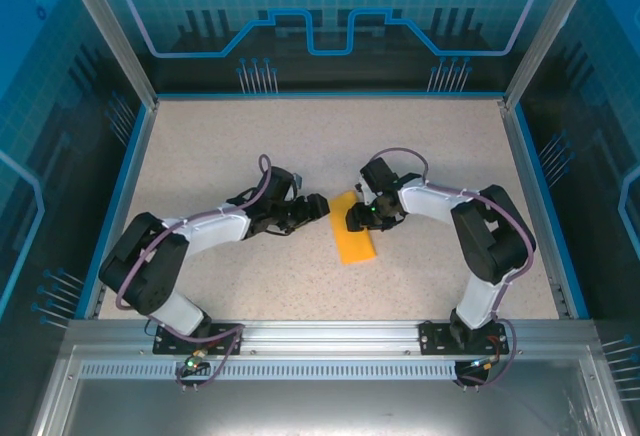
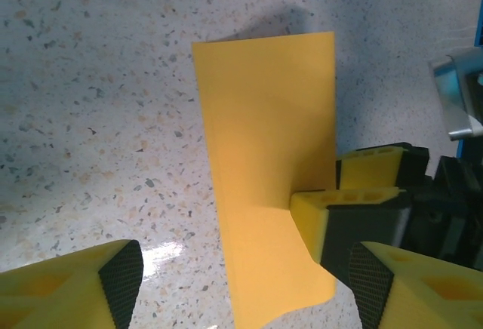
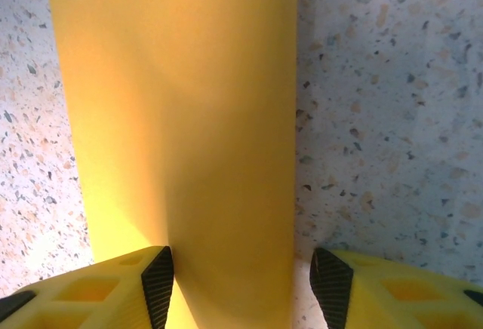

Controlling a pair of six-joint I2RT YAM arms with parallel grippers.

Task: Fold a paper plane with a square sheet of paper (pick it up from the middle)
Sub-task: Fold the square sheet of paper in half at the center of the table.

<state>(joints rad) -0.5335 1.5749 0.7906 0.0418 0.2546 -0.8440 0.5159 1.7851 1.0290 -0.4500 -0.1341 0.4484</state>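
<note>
**Close to the fingers, a folded sheet waiting for its crease**

Nearest, in the left wrist view, two yellow fingers [image 2: 113, 287] of the left gripper [image 1: 308, 206], spread wide and released, with nothing clamped between them. Just beyond, the square sheet of paper [image 2: 264, 155], lying near the middle of the table [image 1: 220, 156]. Seen as a narrow strip, probably doubled once along its length, one end slightly curled up. At its long edge, the right gripper [image 1: 358, 218], jaws about half apart with the strip between them. Not possible to say whether pinching it or only resting on it.

Probably the centre fold in hand. To do it well:

- Check first for layers lying edge to edge.
- Keep the right gripper as a steady anchor.
- Bring the left one down flat on the fold line.
- Slide along it slowly, from the anchored part outward.
- Avoid pulling sideways: easy wrinkling and skewing with such thin paper.
</note>
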